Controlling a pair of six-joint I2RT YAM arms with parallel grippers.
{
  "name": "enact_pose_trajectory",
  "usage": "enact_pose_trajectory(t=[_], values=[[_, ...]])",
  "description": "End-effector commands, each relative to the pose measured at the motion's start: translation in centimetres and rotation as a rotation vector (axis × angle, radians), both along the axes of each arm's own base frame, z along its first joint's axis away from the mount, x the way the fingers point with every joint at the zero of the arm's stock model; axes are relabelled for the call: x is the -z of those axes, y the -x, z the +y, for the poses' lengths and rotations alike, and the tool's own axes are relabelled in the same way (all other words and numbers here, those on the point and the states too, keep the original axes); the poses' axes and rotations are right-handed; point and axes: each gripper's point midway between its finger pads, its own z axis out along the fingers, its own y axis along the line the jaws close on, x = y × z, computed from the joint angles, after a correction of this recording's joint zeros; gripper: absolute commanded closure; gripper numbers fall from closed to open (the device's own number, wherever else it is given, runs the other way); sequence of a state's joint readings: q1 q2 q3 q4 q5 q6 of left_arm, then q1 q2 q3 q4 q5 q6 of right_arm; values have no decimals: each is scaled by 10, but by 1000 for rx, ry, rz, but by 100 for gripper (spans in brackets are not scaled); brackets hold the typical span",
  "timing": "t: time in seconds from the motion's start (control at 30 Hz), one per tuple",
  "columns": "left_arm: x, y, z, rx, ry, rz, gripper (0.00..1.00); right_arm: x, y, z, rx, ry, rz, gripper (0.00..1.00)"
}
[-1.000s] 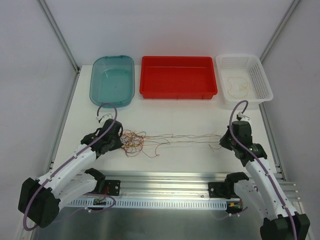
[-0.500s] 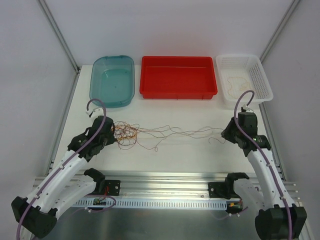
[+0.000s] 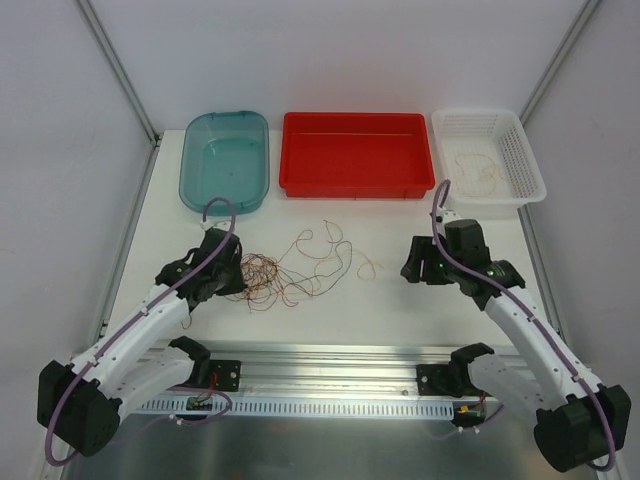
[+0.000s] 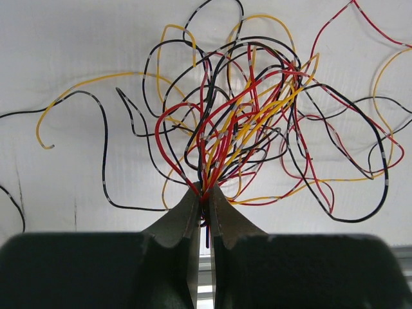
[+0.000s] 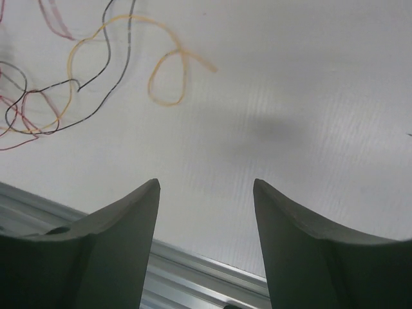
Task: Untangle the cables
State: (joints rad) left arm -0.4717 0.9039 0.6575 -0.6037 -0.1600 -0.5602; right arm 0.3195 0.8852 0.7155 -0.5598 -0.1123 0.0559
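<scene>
Cables (image 3: 295, 268): loose tangle on table (image 3: 400, 300), left of centre, loops trailing right. Left gripper (image 4: 205, 193): arm reaching forward, low, jaws clamped on the bunched strands. Right gripper (image 5: 206, 185): arm angled left, fingers spread, holding nothing, near the strand ends.

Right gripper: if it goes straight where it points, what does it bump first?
Probably just table: nothing lies ahead of the open right gripper. The yellow cable loop sits off to one side. Depth is unclear.
</scene>
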Motion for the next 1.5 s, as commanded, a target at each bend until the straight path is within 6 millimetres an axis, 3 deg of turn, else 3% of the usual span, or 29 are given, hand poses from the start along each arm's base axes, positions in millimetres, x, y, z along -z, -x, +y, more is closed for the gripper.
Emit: enact_pose_trajectory(t=[0.0, 0.17, 0.2, 0.27, 0.3, 0.4, 0.6, 0.63, 0.83, 0.93, 0.97, 1.07, 1.1, 1.17, 1.2, 1.27, 1.3, 1.37, 1.4, 1.47], values=[[1, 1, -8, 35, 33, -3, 97, -27, -15, 38, -165, -32, -96, 36], [6, 4, -11, 32, 48, 13, 96, -38, -32, 86, -265, -48, -136, 36], [8, 5, -12, 33, 56, 23, 96, -29, -38, 93, -261, -40, -111, 36], [12, 6, -13, 34, 60, 32, 96, -37, -52, 110, -241, -67, -149, 36], [13, 6, -14, 36, 62, 35, 96, -29, -59, 117, -232, -65, -135, 36], [15, 6, -16, 36, 69, 39, 96, -42, -81, 143, -220, -126, -183, 36], [17, 4, -21, 43, 88, 38, 96, -18, -117, 193, -241, -144, -156, 37], [17, 3, -21, 45, 89, 35, 96, 1, -122, 196, -232, -124, -116, 37], [21, 0, -19, 42, 70, 40, 96, 31, -136, 213, -216, -130, -50, 45], [22, -1, -19, 36, 65, 43, 96, 32, -133, 210, -212, -128, -43, 64], [22, -1, -19, 36, 63, 41, 95, 16, -131, 207, -214, -138, -72, 79], [23, -2, -17, 20, 56, 42, 94, -14, -125, 186, -204, -77, -126, 99], [24, -2, -16, 16, 54, 43, 94, -40, -115, 174, -204, -70, -154, 99], [27, -1, -14, 8, 43, 49, 94, -73, -120, 147, -162, -15, -228, 99], [28, -2, -11, 0, 30, 46, 94, -100, -111, 125, -136, -15, -258, 99], [31, 0, -9, -6, 20, 56, 94, -134, -106, 100, -109, -13, -311, 99], [33, 0, -9, -10, 21, 59, 94, -166, -99, 75, -63, -23, -355, 99], [33, 0, -9, -18, 23, 62, 94, -202, -90, 49, -24, -33, -418, 99], [33, 0, -10, -22, 27, 63, 94, -236, -80, 28, 18, -51, -482, 99], [33, 0, -9, -28, 24, 61, 94, -262, -71, 7, 45, -33, -542, 99]])
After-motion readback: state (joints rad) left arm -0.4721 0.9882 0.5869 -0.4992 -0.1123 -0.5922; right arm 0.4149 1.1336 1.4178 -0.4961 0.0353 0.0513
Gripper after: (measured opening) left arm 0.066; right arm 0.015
